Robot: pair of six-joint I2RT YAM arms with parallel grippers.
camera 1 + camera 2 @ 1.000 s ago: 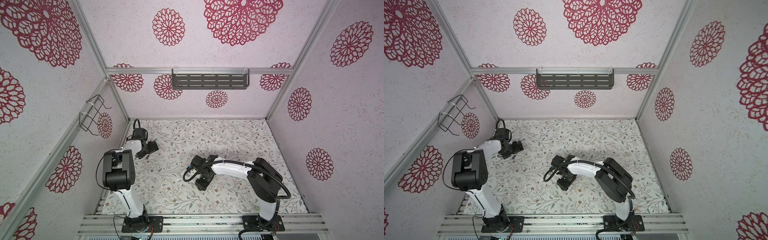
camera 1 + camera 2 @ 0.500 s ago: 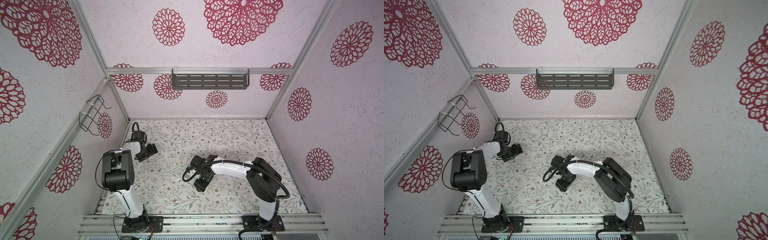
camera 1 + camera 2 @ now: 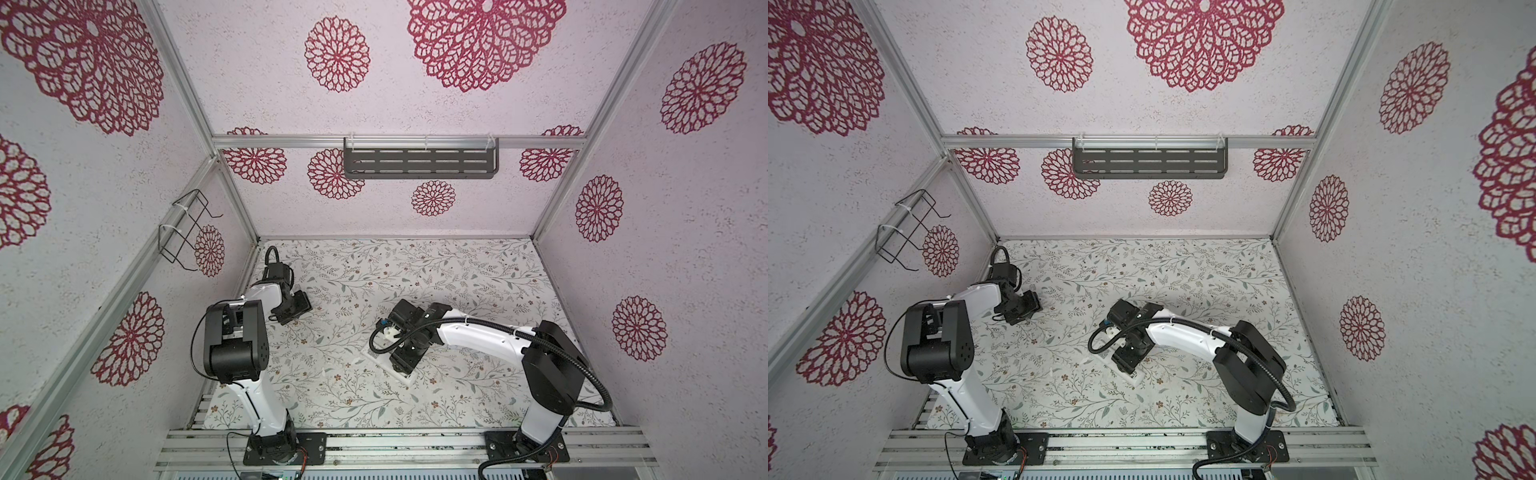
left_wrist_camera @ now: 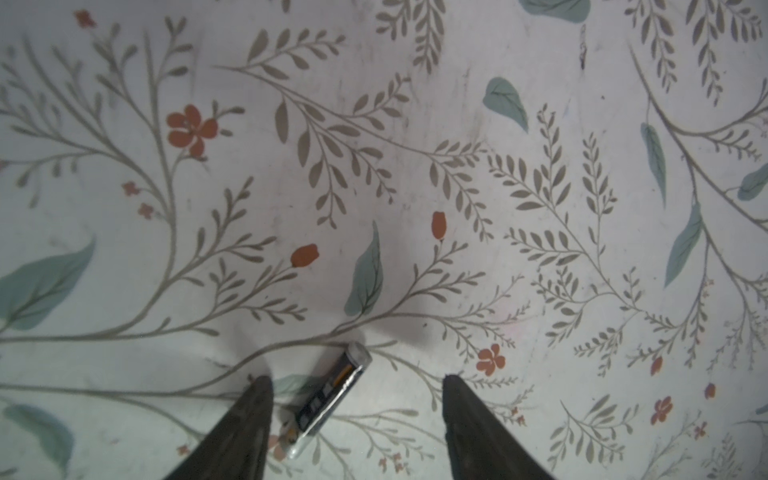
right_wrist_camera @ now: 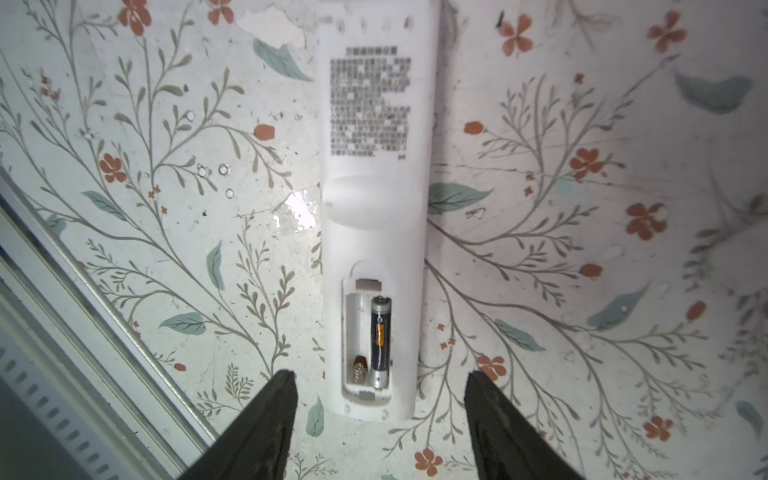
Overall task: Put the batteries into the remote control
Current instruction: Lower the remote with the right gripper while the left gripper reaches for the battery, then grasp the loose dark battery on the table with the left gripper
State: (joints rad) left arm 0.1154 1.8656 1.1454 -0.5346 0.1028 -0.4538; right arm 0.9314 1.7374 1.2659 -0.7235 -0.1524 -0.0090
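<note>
While R pincer (image 5: 379,374) gapes astride remote (image 5: 376,208), L pincer (image 4: 356,380) apart, loose battery (image 4: 332,390) btwn.

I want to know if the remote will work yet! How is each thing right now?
remote control: lying label side up, battery bay uncovered.
battery in the remote: seated in one slot.
other slot: empty, spring showing.
loose battery: lying on the table.
left gripper: open, a finger each side of the loose battery.
right gripper: open, above the remote's battery end.

Matt plastic remote control (image 5: 374,208) (glossy battery (image 5: 381,332))
</note>
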